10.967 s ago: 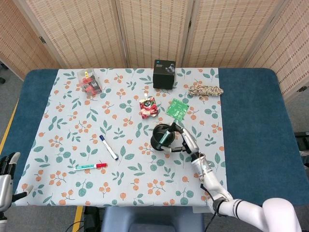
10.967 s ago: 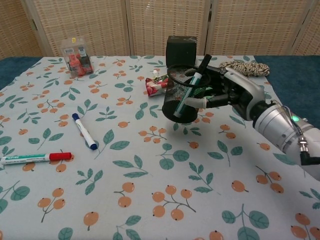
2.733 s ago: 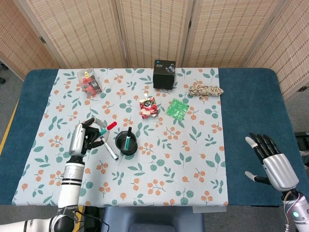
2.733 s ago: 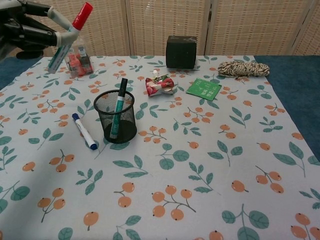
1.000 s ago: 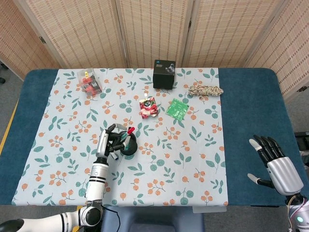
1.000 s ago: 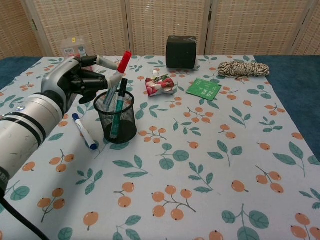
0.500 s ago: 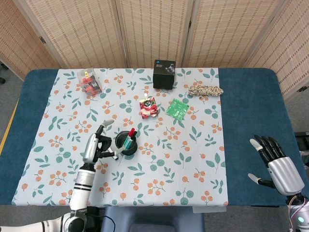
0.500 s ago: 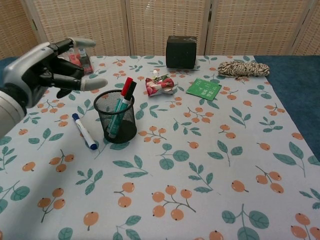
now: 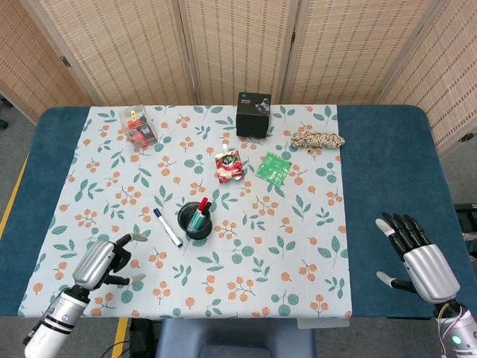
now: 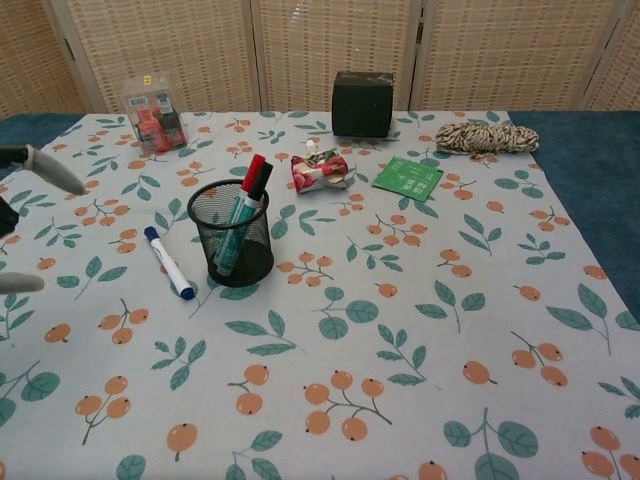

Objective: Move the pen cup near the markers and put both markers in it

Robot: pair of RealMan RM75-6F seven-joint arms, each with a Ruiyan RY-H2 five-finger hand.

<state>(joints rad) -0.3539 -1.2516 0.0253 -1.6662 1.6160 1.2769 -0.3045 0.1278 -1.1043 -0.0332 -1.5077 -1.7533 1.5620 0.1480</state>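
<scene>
Woven bamboo screens are standing behind the blue table [image 9: 387, 186], and we are looking at its leaf-and-berry printed cloth [image 9: 246, 253].

We are seeing the black wire-mesh pen cup [image 10: 232, 232] standing upright near the middle of the cloth, and it is holding the red-capped marker [image 10: 246, 189] and a black-capped green pen [image 10: 238, 225], both leaning. We are finding the blue-capped white marker [image 10: 168, 262] lying flat on the cloth just beside the cup, apart from it. Our left hand [image 9: 102, 262] is hanging over the near left corner with its fingers spread and holding nothing. Our right hand [image 9: 417, 259] is waiting at the far right edge, well apart from the cup, its fingers apart and also empty.
</scene>
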